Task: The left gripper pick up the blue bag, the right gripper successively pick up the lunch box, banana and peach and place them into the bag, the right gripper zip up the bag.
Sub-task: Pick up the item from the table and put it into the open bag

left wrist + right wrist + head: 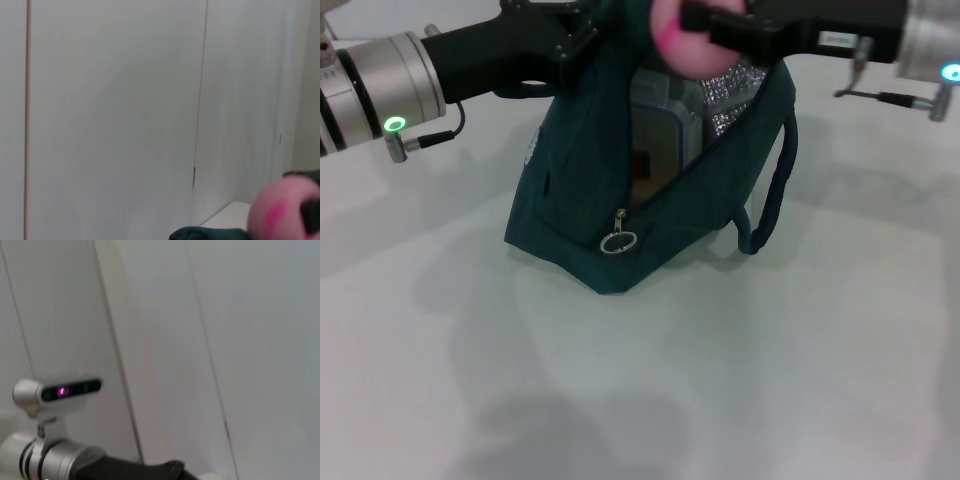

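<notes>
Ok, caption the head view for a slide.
Right tool holds the peach above the open bag, lunch box inside; left tool grips the bag's top.

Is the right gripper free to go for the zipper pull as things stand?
Probably not yet. The right gripper is shut on the peach above the bag opening. The zipper pull itself hangs uncovered on the bag's front, nothing blocking it.

Head cam looks down, close on blue bag; wrist cams face wall; peach shared w/ head.
</notes>
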Tool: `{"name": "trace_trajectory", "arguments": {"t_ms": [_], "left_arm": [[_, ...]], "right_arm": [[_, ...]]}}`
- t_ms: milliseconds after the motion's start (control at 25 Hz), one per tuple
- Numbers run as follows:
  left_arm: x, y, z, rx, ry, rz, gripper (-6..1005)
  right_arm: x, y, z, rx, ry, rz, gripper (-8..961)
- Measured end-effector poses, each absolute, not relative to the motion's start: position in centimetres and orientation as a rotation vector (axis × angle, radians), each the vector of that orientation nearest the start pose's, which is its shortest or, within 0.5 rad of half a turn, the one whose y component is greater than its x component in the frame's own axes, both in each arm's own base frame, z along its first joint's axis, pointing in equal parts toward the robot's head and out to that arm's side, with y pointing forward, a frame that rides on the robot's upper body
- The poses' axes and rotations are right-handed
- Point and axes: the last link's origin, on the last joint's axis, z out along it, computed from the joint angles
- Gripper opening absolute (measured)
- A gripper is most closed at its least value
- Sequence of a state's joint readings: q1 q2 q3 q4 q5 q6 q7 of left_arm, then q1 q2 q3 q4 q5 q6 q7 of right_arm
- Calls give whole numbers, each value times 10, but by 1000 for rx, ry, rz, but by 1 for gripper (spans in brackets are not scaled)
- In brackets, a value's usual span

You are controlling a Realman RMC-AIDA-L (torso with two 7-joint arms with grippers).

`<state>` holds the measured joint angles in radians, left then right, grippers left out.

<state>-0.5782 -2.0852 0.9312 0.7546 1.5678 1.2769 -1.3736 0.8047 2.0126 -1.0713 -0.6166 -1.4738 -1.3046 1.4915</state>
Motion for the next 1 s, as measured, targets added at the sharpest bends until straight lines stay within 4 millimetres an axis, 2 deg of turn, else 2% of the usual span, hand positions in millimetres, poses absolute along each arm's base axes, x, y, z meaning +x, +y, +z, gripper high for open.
{"name": "trace_trajectory", "arguments": {"t_ms": [160,520,680,840,1000], "left_arm": [[-196,393,19,-2456,-420,-894,73],[-198,394,20,-2446,-420,-887,76],[-199,393,20,-2447,-422,-885,77],[-199,394,19,-2444,-429,-886,78],[-200,394,19,-2440,-438,-883,79]], "right_arm": [[112,416,-13,-2755,387,911,193],[121,407,-30,-2842,442,783,234],[122,404,-30,-2852,419,762,350],[129,396,-14,-2797,358,800,466],[138,384,1,-2767,335,836,649]]}}
